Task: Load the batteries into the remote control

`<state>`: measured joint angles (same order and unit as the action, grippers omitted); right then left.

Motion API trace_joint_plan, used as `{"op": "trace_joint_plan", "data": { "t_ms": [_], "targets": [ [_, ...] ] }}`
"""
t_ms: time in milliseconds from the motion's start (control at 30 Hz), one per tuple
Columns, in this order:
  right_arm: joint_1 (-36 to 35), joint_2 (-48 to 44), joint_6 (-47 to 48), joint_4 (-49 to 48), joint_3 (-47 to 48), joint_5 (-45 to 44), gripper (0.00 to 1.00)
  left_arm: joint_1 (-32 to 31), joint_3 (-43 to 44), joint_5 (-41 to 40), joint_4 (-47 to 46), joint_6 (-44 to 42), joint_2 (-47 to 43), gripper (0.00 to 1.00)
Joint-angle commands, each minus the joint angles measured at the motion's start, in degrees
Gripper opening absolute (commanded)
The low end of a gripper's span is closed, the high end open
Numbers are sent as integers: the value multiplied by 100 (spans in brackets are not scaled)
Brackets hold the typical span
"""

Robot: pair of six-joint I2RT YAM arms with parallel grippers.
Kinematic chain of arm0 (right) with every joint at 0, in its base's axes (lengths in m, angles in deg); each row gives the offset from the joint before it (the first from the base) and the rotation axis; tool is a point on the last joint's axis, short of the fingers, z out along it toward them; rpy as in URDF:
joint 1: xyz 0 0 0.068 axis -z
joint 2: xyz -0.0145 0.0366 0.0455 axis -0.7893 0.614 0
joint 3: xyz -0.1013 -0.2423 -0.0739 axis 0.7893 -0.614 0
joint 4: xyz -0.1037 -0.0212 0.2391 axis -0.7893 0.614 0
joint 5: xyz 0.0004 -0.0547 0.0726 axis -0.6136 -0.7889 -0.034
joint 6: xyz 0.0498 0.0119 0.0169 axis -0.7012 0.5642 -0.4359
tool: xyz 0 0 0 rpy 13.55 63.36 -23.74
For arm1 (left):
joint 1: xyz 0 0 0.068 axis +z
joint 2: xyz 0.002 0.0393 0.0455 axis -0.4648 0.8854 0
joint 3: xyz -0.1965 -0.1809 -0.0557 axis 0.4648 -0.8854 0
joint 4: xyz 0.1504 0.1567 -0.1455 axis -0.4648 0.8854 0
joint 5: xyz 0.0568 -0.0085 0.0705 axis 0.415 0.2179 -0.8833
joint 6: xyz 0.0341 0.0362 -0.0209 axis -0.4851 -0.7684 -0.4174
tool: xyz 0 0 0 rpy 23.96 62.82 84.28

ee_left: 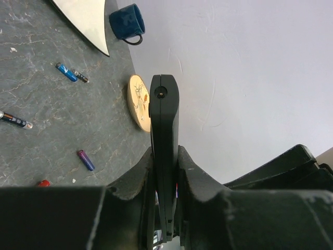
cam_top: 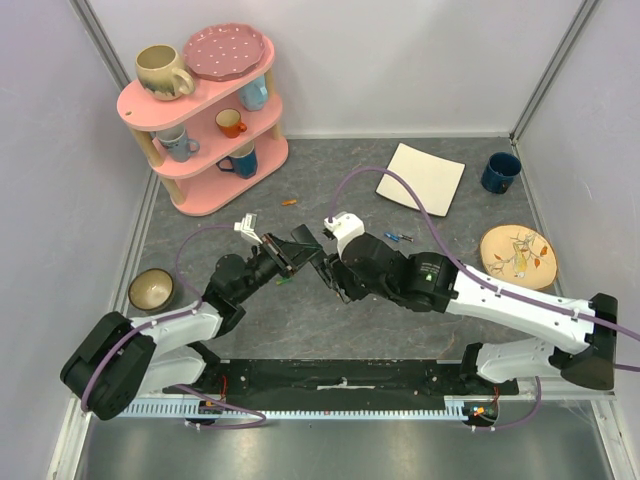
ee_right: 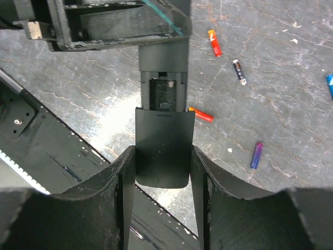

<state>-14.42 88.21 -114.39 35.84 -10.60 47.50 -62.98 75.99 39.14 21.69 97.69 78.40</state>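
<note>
Evidently opening up: left gripper (ee_left: 165, 166) clamps the remote control (ee_left: 164, 120), right gripper (ee_right: 162, 154) pinches the battery cover (ee_right: 162, 130), recess (ee_right: 164, 96) half-exposed just ahead; next, draw the cover clear.

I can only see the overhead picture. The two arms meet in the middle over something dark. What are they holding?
Observer: The left hand is shut on the remote, which shows edge-on between its fingers.
Visitor: And the other arm?
Observer: The right hand grips the back cover, pulled partway back from the remote.
Visitor: Is anything loaded inside yet?
Observer: Nothing that I can see. The uncovered part of the slot shows only a bare spring.
</note>
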Motion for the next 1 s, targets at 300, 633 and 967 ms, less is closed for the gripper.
{"op": "trace_joint_plan", "data": {
  "t_ms": [300, 633, 967],
  "targets": [
    [2863, -735, 344, -241, -1582, 249, 48, 426, -584, 497, 1692, -457, -2023, 2],
    [3912, 293, 300, -1270, -2340, 460, 44, 435, -944, 752, 2890, -554, -3624, 2],
    [3930, 1251, 361, -1675, -2261, 399, 45, 435, -1024, 1051, 2732, -580, -3537, 2]
  ]
}}
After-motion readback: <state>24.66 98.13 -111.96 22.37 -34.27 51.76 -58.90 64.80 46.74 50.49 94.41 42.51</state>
